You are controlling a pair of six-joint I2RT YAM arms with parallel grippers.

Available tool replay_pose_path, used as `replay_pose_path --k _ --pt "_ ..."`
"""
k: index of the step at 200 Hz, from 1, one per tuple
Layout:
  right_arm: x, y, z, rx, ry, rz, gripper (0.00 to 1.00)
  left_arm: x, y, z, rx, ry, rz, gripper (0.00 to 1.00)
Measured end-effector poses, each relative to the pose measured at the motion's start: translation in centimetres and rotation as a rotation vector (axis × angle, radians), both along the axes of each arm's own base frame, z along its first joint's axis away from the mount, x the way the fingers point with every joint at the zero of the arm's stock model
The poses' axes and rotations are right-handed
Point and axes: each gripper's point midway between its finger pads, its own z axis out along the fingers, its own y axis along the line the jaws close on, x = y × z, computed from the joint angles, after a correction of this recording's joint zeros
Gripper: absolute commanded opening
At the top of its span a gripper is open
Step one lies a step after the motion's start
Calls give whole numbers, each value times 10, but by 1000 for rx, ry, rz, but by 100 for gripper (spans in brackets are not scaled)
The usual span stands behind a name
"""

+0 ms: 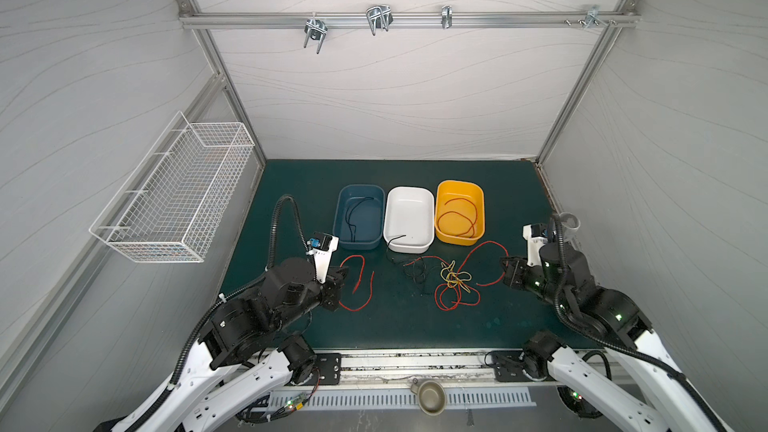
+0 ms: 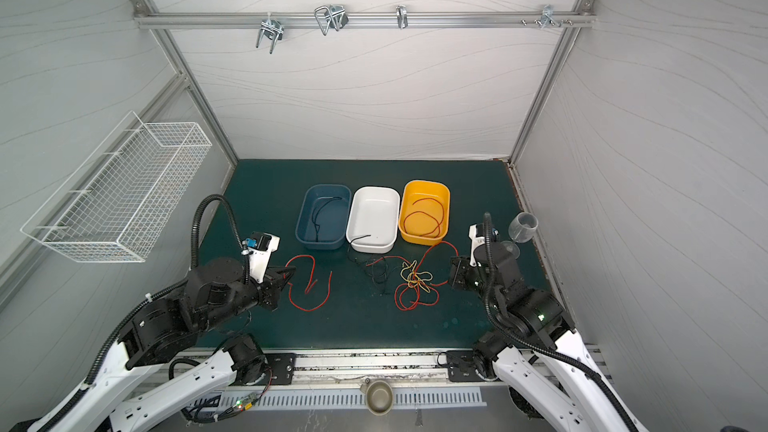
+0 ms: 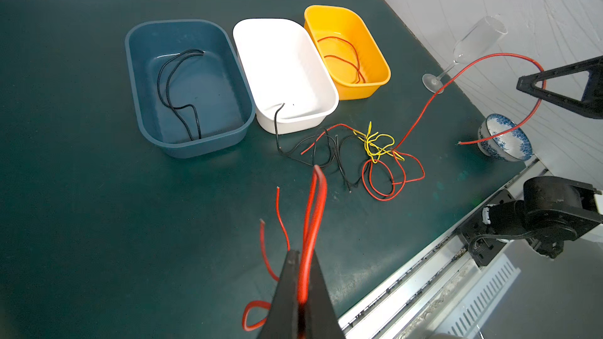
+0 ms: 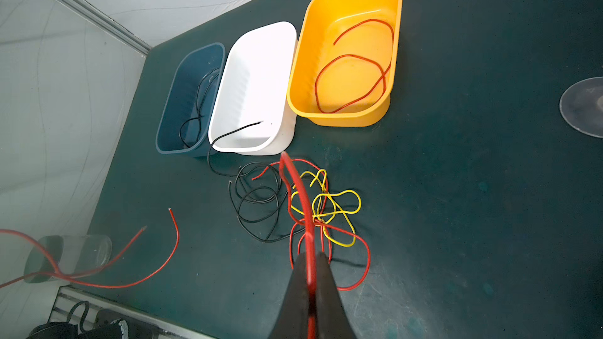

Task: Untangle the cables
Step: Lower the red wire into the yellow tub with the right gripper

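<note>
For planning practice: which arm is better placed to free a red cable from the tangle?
Likely right: the right hand grips a red cable running into the tangle; the left hand holds a separate cable.

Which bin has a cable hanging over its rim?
The white middle bin: a black cable crosses its rim; the blue bin and yellow bin hold theirs inside.
</note>
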Motion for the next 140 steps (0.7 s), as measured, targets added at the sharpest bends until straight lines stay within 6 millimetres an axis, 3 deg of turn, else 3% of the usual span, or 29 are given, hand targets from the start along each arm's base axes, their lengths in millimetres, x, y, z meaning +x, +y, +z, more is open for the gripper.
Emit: replay_pose_path --k 44,104,140 --pt "1 9 8 33 21 35 0 -1 1 -1 0 3 1 0" --pt "14 33 89 119 -105 125 0 -9 25 0 -3 32 97 0" --pt "29 62 106 157 -97 213 0 -13 27 1 -41 37 105 0"
